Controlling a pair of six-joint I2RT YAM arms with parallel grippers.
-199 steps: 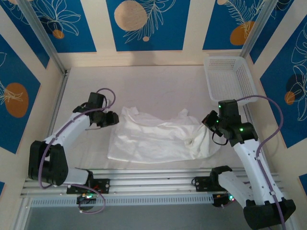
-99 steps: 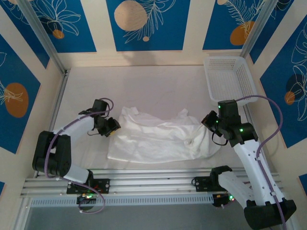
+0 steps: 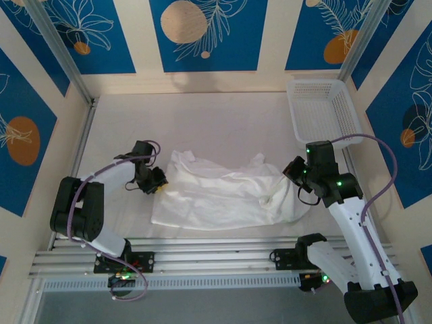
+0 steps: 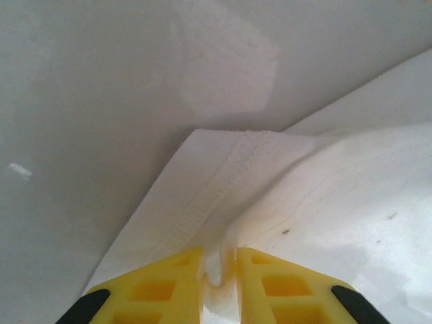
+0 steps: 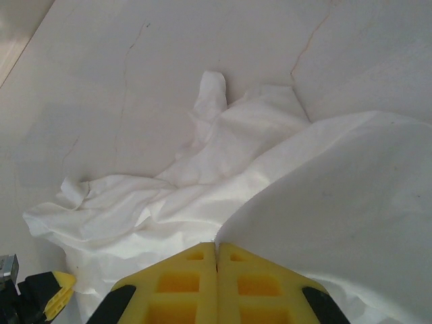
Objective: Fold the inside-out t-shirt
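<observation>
One soft, light, wrinkly cotton thing, the inside-out t-shirt (image 3: pixel 216 196) lies on the white table (image 3: pixel 202 115) between the arms. Its long axis runs left to right; which way the neck points I cannot tell. It will likely sag and bunch, so stitched edges and corners look like the best holds. The left gripper (image 4: pixel 217 262) pinches a stitched hem at the left end, jaws narrow. The right gripper (image 5: pixel 216 248) is clamped tight on the raised right end.

1. Your left arm (image 3: pixel 113 177) has folded back and swung down to the left edge of the shirt (image 3: pixel 216 192).
2. Its jaws have narrowed and now pinch the stitched hem (image 4: pixel 216 196).
</observation>
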